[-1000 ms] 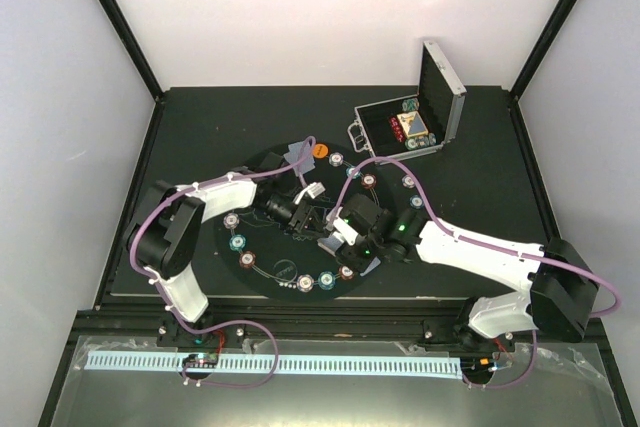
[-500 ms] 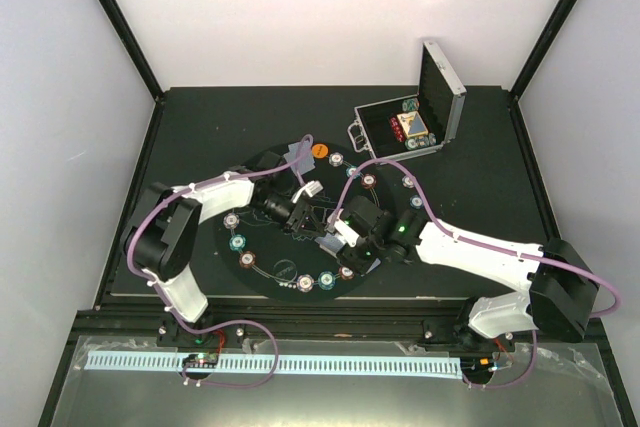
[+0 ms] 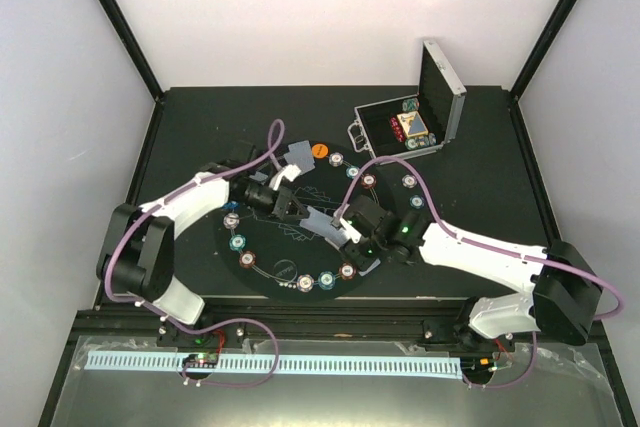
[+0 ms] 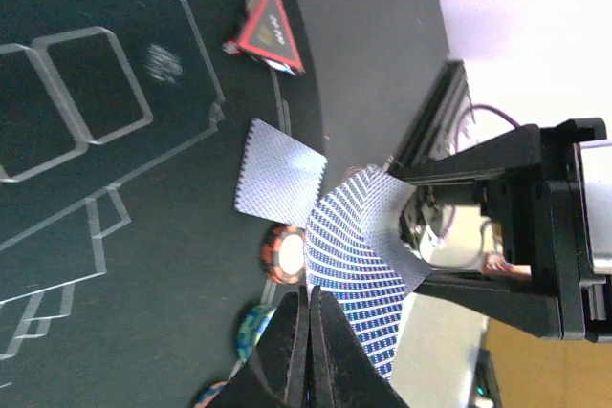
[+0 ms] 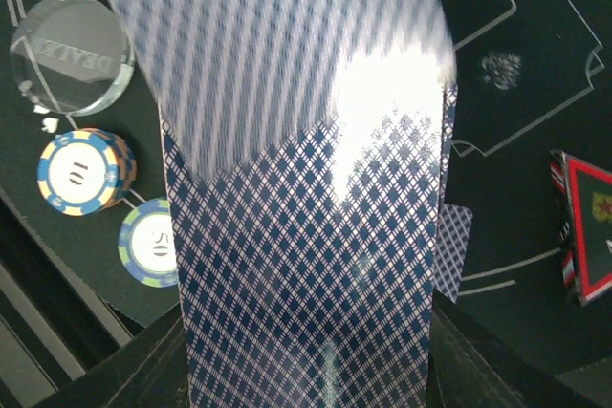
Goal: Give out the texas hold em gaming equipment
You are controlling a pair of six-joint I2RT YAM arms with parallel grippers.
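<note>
- The left gripper (image 4: 308,308) has its two fingers (image 4: 287,355) pressed together on the edge of one grey-blue-backed playing card (image 4: 349,265).
- That card sticks out from the fingertips, back showing, with its long axis slanting away toward the right gripper (image 5: 306,370).
- The right gripper's jaws clamp a deck of cards (image 5: 316,236) by its long edges. The deck's long axis runs straight out from the fingers, backs toward the wrist camera.
- The far part of the deck looks blurred, so I cannot tell whether that is a separate card.
- The left arm (image 3: 190,197) bends out to the left and sweeps right over the round black mat (image 3: 262,272). The right arm (image 3: 480,252) stretches low to the left, so both grippers meet over the mat's middle.
- On the mat lie a loose card (image 4: 277,171), a red triangle marker (image 4: 268,26), a clear dealer button (image 5: 72,54) and chips (image 5: 81,174).
</note>
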